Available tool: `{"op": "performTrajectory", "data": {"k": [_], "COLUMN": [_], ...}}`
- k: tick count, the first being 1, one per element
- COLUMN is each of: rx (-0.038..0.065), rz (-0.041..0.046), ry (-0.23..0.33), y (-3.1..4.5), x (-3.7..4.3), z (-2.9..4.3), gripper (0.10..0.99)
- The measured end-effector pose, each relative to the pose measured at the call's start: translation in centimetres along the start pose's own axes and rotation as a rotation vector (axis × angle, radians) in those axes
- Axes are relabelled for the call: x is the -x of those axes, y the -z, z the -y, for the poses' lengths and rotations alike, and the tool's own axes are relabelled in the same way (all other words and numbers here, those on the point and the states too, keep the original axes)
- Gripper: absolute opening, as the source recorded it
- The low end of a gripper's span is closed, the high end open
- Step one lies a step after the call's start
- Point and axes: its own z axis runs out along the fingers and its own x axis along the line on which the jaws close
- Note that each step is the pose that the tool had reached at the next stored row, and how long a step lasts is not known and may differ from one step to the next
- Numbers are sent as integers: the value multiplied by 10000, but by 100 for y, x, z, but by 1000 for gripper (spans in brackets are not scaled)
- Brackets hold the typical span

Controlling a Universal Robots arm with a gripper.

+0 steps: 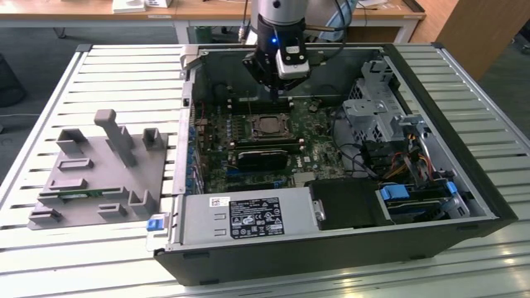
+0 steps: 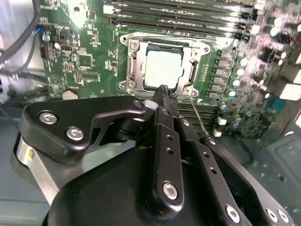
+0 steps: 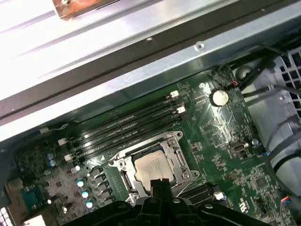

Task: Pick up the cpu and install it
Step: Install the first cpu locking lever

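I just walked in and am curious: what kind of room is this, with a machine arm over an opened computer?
Probably a lab or workshop for testing robots. An opened computer case lies on a slatted metal table, a grey holder for parts sits beside it, and wooden desks stand behind. The gripper hangs above the cpu in its socket.

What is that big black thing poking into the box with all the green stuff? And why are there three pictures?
The box is an opened computer case lying on a slatted table. The green stuff is its main circuit board. The black thing is a robot arm reaching down into the case, ending in a gripper. One picture comes from a camera standing off to the side. The other two come from cameras riding on the arm, so they look down past its black fingers. The shiny silver square is the cpu, the computer's brain. It sits in its metal socket on the board, and the fingers are pressed together with nothing between them. A grey parts holder rests beside the case.
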Motion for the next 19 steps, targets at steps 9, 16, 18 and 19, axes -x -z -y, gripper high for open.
{"op": "performTrajectory", "data": {"k": [9,16,18,19], "rx": [12,18,18,21], "rz": [-35,-53,-60,-63], "ry": [1636,2461,2773,2951], "y": [-13,-36,-39,-41], "x": [0,-34,-36,-36], "z": [0,17,18,18], "gripper": [106,106,106,106]}}
